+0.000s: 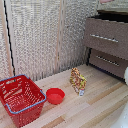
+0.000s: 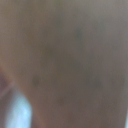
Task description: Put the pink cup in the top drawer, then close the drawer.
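The dark brown dresser [image 1: 111, 47] stands at the exterior view's right. Its top drawer [image 1: 100, 30] is pulled out, with a dark gap above its front and a silver bar handle [image 1: 105, 38]. The lower drawer [image 1: 107, 62] is shut. A small pale-pink sliver [image 1: 106, 1] shows at the picture's top edge above the dresser; I cannot tell whether it is the pink cup. A finger with a blue tip shows at the wrist view's lower left. The wrist view is mostly filled by a blurred brown surface [image 2: 70, 55], very close to the camera.
A large red wire-mesh basket [image 1: 20, 99] stands at the exterior view's left on the wooden table [image 1: 95, 102]. A shallow red bowl [image 1: 55, 95] lies beside it. A yellow-orange snack bag [image 1: 77, 81] stands mid-table. A white shape [image 1: 125, 75] shows at the right edge.
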